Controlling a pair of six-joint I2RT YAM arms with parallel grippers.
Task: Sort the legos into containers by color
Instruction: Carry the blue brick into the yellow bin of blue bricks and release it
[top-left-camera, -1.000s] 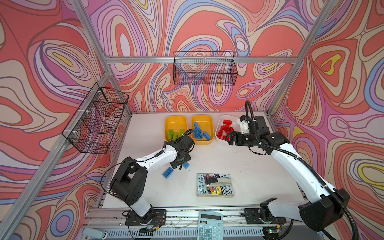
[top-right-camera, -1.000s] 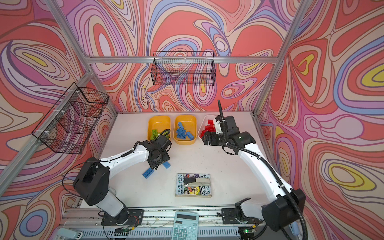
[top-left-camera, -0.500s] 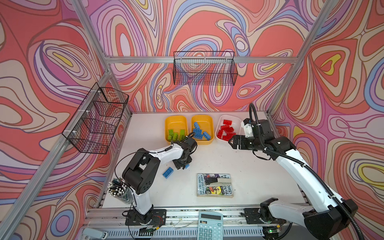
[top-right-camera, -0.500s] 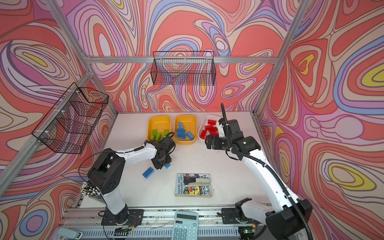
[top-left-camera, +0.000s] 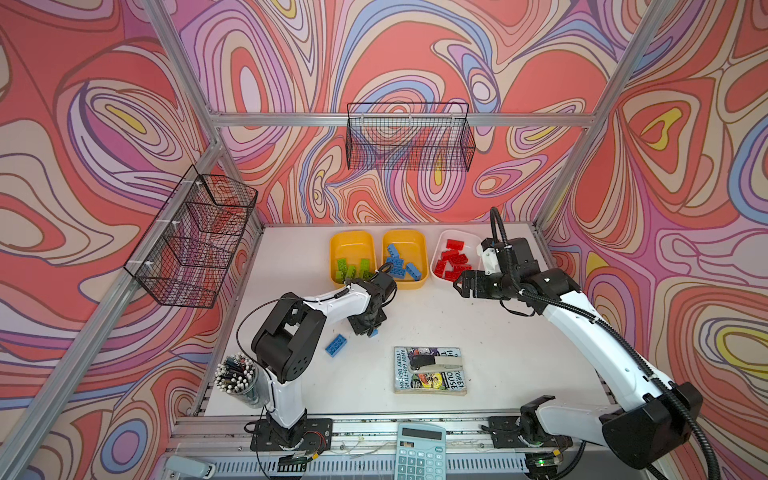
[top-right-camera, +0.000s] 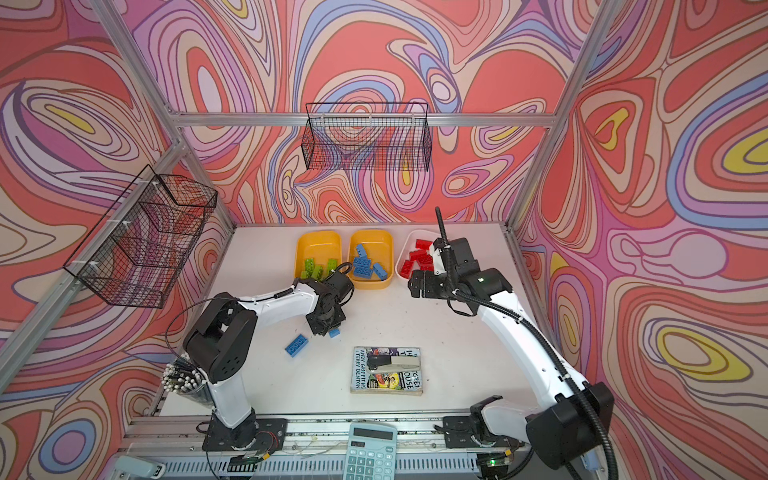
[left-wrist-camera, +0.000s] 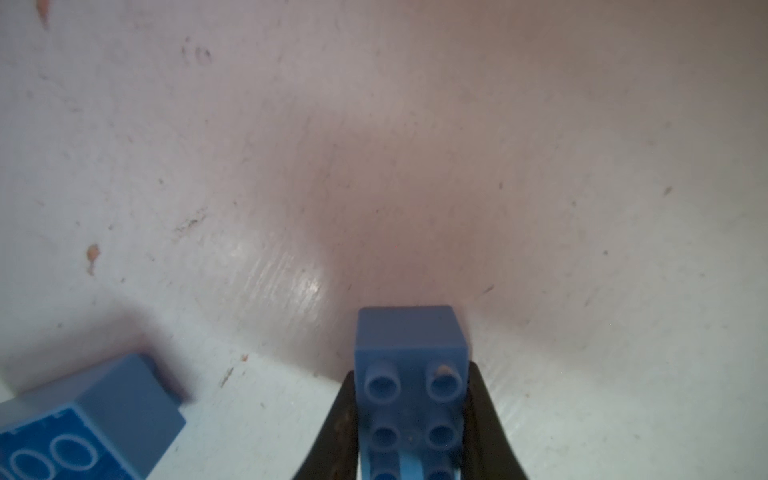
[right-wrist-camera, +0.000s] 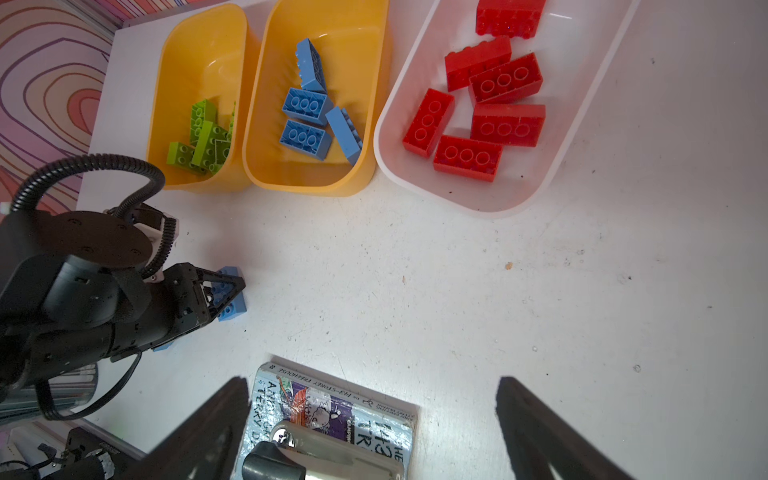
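Left gripper (left-wrist-camera: 412, 372) snug around lego (left-wrist-camera: 409, 332) (blue)

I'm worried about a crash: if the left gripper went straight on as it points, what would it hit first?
Most likely the white tabletop: the left gripper points down at it, fingers flanking a blue studded plastic brick, nothing else ahead. The remaining gap is unclear.

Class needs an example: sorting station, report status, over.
Left tool gripping short blue brick. Right tool open, empty. Second blue brick loose nearby. Nothing blocking.
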